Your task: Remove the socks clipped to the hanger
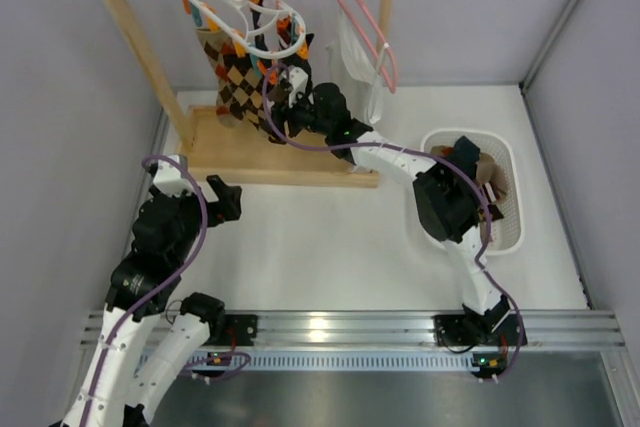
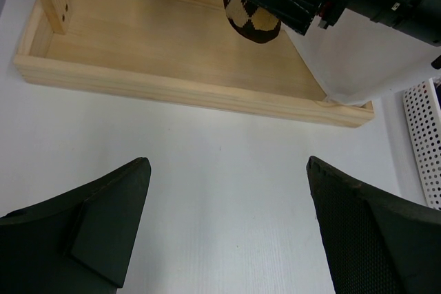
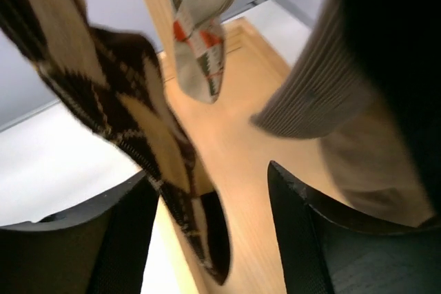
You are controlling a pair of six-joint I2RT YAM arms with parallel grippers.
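Observation:
The white ring hanger [image 1: 250,12] with orange and teal pins hangs from the wooden rail. Brown argyle socks [image 1: 235,82] dangle from it. My right gripper [image 1: 283,102] is at their lower end. In the right wrist view it [image 3: 213,191] is open, with an argyle sock's [image 3: 138,115] dark toe between the fingers, close to the left one. A grey-brown ribbed sock [image 3: 324,94] hangs at the right and a pale patterned sock [image 3: 200,32] behind. My left gripper [image 1: 225,197] is open and empty over the table [image 2: 227,184]; the left wrist view shows the argyle toe [image 2: 251,5].
The wooden rack's base tray [image 1: 270,152] lies under the socks, with its post [image 1: 135,37] at the left. A pink wire hanger [image 1: 365,17] holds a white garment [image 1: 360,72]. A white perforated basket [image 1: 505,237] at the right holds socks [image 1: 490,177].

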